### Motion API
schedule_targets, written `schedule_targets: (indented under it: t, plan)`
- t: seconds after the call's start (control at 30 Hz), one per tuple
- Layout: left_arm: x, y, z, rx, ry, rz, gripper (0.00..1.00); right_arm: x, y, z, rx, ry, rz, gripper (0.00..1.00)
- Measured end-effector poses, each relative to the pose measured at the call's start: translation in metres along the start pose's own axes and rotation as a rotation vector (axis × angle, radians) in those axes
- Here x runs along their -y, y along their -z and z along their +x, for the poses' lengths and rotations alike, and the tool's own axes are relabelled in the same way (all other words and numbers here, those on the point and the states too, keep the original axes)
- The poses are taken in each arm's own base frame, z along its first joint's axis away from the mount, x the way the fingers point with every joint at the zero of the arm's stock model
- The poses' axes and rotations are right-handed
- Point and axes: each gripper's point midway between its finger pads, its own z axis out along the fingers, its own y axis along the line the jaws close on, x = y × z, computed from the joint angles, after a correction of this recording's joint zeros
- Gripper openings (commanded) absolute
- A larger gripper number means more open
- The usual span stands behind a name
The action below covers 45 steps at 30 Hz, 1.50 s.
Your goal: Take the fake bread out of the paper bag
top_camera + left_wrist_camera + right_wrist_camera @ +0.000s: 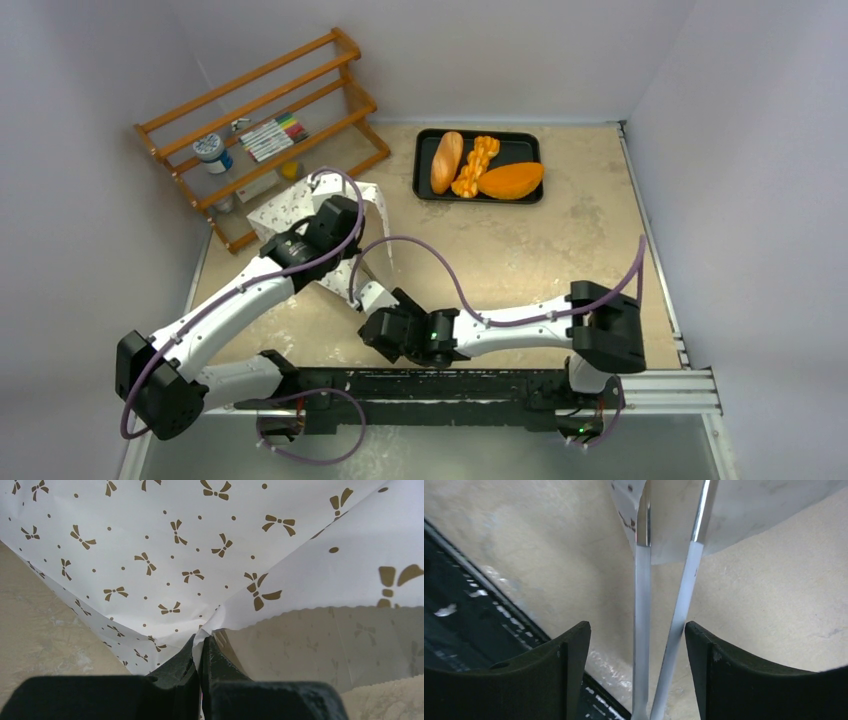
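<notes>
The paper bag (290,212), white with small brown bow marks, lies at the back left of the table. My left gripper (335,215) is over it. In the left wrist view, the left gripper (200,641) is shut on the bag's scalloped rim (280,612), holding the mouth up so the tan inside shows. Any bread inside is hidden. My right gripper (373,297) is low, near the bag's front corner. Its jaws (636,627) stand wide apart with metal tongs (642,600) between them, untouched on the left side. The tongs' tips reach the bag (744,510).
A black tray (528,142) at the back holds three pieces of fake bread: a loaf (446,160), a twisted piece (476,165) and an orange wedge (511,180). A wooden rack (260,130) with markers and a jar stands behind the bag. A black rail (450,385) runs along the near edge.
</notes>
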Motion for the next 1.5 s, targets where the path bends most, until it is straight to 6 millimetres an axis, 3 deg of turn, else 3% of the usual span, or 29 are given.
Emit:
schedule_targets:
  t: [0.3, 0.43, 0.7, 0.9, 1.2, 1.3, 1.5]
  plan:
    - [0.001, 0.001, -0.002, 0.002, 0.002, 0.005, 0.0, 0.016, -0.032, 0.046, -0.084, 0.091, 0.173, 0.69]
    - [0.001, 0.001, -0.002, 0.004, 0.003, 0.006, 0.0, 0.025, -0.033, 0.044, -0.062, 0.089, 0.227, 0.63]
    - [0.002, 0.003, -0.002, 0.005, 0.005, 0.012, 0.0, 0.037, -0.033, 0.047, -0.045, 0.113, 0.33, 0.6]
    - [0.002, 0.004, -0.004, 0.01, 0.008, 0.016, 0.0, 0.039, -0.026, 0.045, -0.036, 0.137, 0.365, 0.6]
    - [0.002, 0.005, -0.005, 0.013, 0.011, 0.018, 0.0, 0.029, -0.018, 0.024, 0.012, 0.138, 0.366, 0.59]
    - [0.002, 0.005, -0.005, 0.013, 0.011, 0.018, 0.0, 0.028, -0.018, 0.024, 0.011, 0.143, 0.365, 0.56]
    - [0.002, 0.005, -0.005, 0.014, 0.011, 0.018, 0.0, 0.028, -0.018, 0.023, 0.008, 0.165, 0.361, 0.37]
